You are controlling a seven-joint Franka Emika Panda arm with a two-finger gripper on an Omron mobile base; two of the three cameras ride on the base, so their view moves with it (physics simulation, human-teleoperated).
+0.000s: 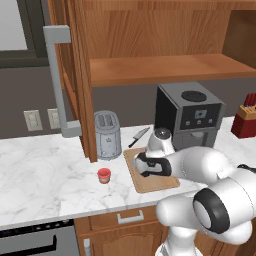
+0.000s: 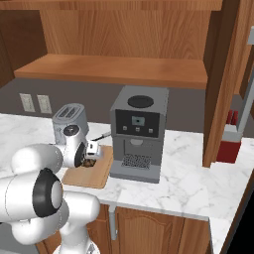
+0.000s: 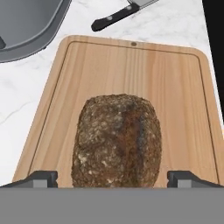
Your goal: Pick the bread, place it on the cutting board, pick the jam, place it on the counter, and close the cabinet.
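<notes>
Bread (image 3: 116, 141) on cutting board (image 3: 183, 100), between spread tool (image 3: 113, 178) fingers.

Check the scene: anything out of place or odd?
Nothing is spilled or damaged. The cabinet door hangs wide open over the counter. The jam stands upright there, and the bread lies on the cutting board, between the open gripper fingers.

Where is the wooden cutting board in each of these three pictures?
Left base view: cutting board at centre, partly behind the arm.
Right base view: lower left, beside the coffee machine.
Hand view: fills the middle, under the bread.
Shared landmark: the knife just beyond the board.
</notes>
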